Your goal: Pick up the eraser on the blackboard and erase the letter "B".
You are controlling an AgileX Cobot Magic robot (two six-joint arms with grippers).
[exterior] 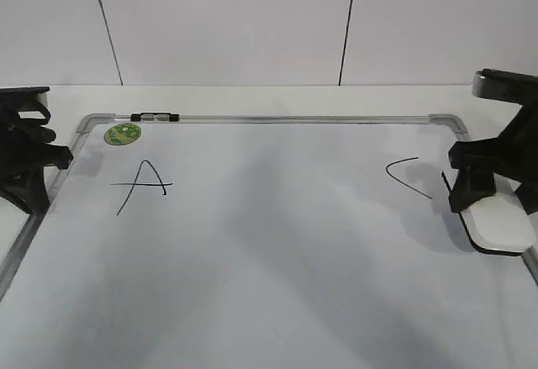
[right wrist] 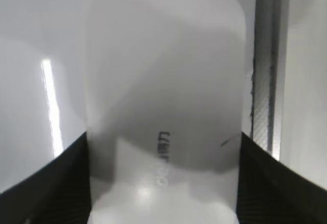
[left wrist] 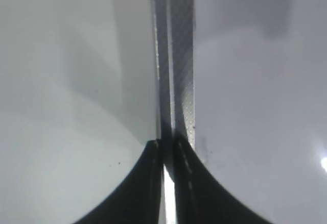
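While the large white dry-erase blackboard with its silver-grey metal frame [exterior: 269,119] fills most of the scene, the black left gripper [exterior: 32,167] sits at its far left edge, over the frame rail; in the left wrist view its two dark fingers [left wrist: 148,183] stand closed against each other with only a bright sliver between them, gripping nothing, the grey rail running straight ahead of them; just right of that gripper, near the far left corner, a small round green magnet [exterior: 123,134] lies on the board, with a short black-and-silver clip [exterior: 155,118] on the far rail beside it; nearer, a slanted black hand-drawn letter "A" [exterior: 143,186] is written; the middle of the board carries no "B" that can be made out; further right comes an angular black letter "C" [exterior: 408,176]; at the right edge the black right gripper [exterior: 479,205] stands over the smooth white rounded-rectangular plastic eraser with a thin dark base [exterior: 500,226], which lies flat on the board just beside the right rail; in the right wrist view its fingers [right wrist: 61,183] flank the eraser [right wrist: 163,96] on both sides, apparently touching it, though a firm clamp cannot be confirmed.
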